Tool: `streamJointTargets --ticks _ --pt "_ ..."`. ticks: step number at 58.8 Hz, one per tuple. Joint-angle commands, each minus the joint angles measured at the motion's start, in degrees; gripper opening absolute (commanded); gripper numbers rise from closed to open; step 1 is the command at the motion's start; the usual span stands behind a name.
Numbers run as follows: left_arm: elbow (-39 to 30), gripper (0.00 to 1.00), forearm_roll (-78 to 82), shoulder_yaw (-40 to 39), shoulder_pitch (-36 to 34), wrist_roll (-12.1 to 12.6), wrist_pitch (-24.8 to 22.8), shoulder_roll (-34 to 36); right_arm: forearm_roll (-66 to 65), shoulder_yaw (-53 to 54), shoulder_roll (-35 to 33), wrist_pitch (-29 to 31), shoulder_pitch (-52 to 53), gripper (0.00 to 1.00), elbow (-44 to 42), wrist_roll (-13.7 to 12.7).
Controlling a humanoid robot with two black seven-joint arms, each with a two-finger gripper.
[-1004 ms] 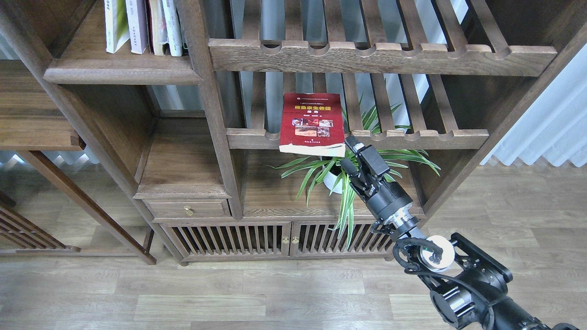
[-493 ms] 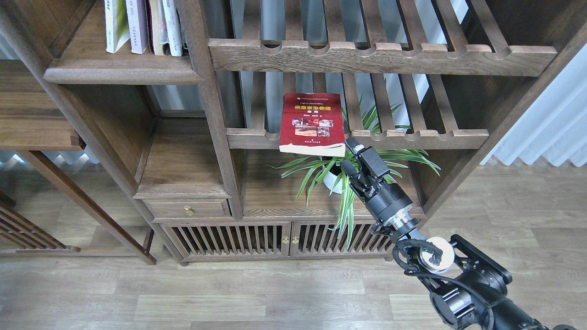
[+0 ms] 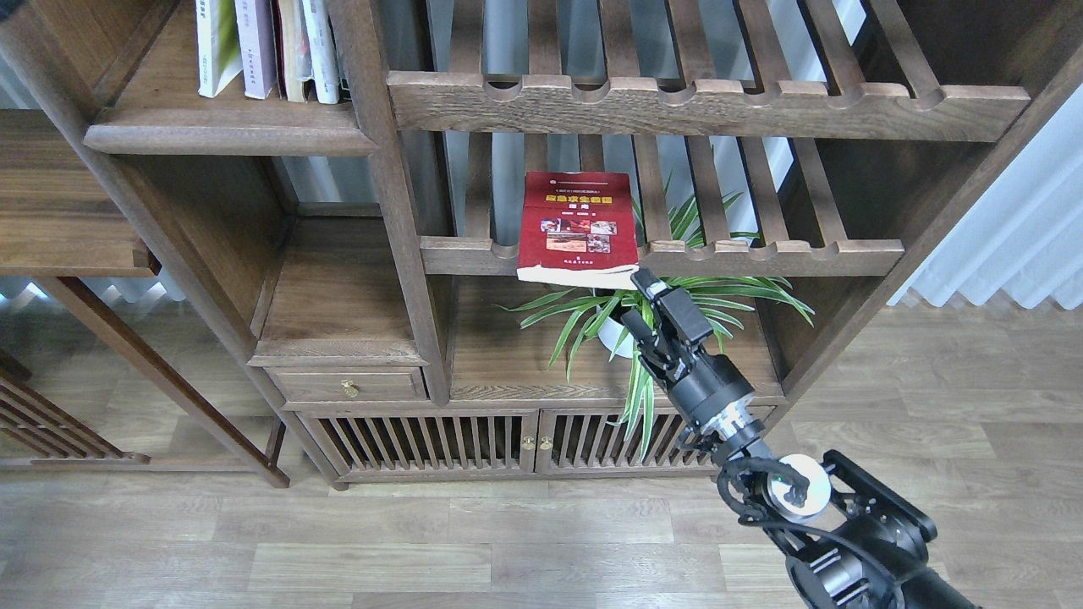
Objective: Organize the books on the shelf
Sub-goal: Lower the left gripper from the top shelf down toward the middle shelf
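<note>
A dark red book (image 3: 578, 227) with small photos lies flat on the middle slatted rack (image 3: 761, 249), its front edge hanging over the rail. My right gripper (image 3: 636, 301) sits just below and to the right of the book's front right corner, open, with nothing between its fingers. On the solid shelf (image 3: 228, 135) at the upper left, a yellow-green book (image 3: 217, 42) and a pale lavender book (image 3: 255, 42) stand upright beside other books. My left gripper is out of view.
A potted spider plant (image 3: 618, 326) stands in the compartment under the rack, right behind my right gripper. An upper slatted rack (image 3: 702, 106) spans the top. A post (image 3: 389, 194) separates the shelf from the racks. Slatted cabinet doors (image 3: 474, 440) sit below.
My right gripper has pulled slightly down and back from the red book's corner. The book has not moved.
</note>
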Motion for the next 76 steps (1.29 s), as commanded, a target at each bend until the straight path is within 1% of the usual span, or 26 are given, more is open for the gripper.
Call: streamJointTargets --ticks 1,2,3,8,15,17,24,29,38,42,47,57,65,67,69,71,73,76 --pt "0.0 0.48 0.4 2.3 1.0 0.0 0.0 -2.5 0.0 0.0 0.3 0.0 -1.2 0.99 0.0 0.0" --pt "0.0 0.5 0.4 2.5 1.0 0.0 0.0 -2.6 0.0 -0.1 0.3 0.0 -1.3 0.99 0.0 0.0" --pt "0.0 0.53 0.5 2.8 1.3 0.0 0.0 -2.8 0.0 -0.1 0.5 0.0 -1.5 0.99 0.0 0.0" --pt "0.0 0.61 0.7 4.7 2.1 0.0 0.0 -4.1 0.0 0.0 1.1 0.0 -2.0 0.99 0.0 0.0" --pt "0.0 0.65 0.7 6.3 1.9 0.0 0.0 -7.4 0.0 0.0 1.1 0.0 -2.4 0.99 0.0 0.0" --pt "0.0 0.67 0.9 6.5 1.8 0.0 0.0 -9.9 0.0 0.0 1.1 0.0 -2.6 0.99 -0.1 0.0" --pt "0.0 0.7 2.7 6.6 1.9 0.0 0.0 -15.4 0.0 0.0 1.1 0.0 -2.8 0.99 0.0 0.0" --pt "0.0 0.7 4.3 7.2 1.8 0.0 0.0 -19.9 0.0 0.0 1.1 0.0 -2.9 0.99 -0.1 0.0" --pt "0.4 0.72 4.6 8.9 2.6 0.0 0.0 -22.0 0.0 0.0 1.1 0.0 -2.9 0.99 0.0 0.0" --pt "0.5 0.71 4.5 9.8 4.5 0.0 0.0 -23.3 0.0 0.0 1.1 0.0 -2.9 0.99 -0.1 0.0" --pt "0.7 0.71 4.6 11.5 7.2 0.0 0.0 -26.7 0.0 0.1 1.1 0.0 -2.9 0.99 -0.1 0.1" --pt "0.8 0.68 4.5 16.7 13.2 0.0 0.0 -26.7 0.0 0.1 1.1 0.0 -2.9 0.99 -0.1 0.1" --pt "1.0 0.68 3.7 22.8 15.0 0.0 0.0 -26.7 0.0 0.1 1.0 0.0 -2.9 0.99 -0.1 0.1" --pt "1.0 0.66 3.7 23.3 15.3 -1.1 0.0 -26.7 0.0 0.1 1.0 0.0 -2.9 0.99 -0.1 0.1" --pt "1.1 0.64 3.7 24.1 16.1 -4.3 0.0 -26.7 0.1 0.1 1.0 0.0 -2.9 0.99 -0.1 0.1" --pt "1.1 0.63 3.7 24.4 16.7 -6.5 0.0 -26.7 0.1 0.5 1.0 0.0 -2.9 0.99 -0.1 0.1" --pt "1.1 0.63 3.9 24.4 17.1 -7.3 0.0 -26.7 0.1 0.9 1.0 0.0 -2.9 0.99 -0.1 0.1" --pt "1.1 0.63 4.0 24.4 17.2 -7.5 0.0 -26.7 0.1 1.1 1.0 0.0 -2.9 0.99 -0.1 0.1"
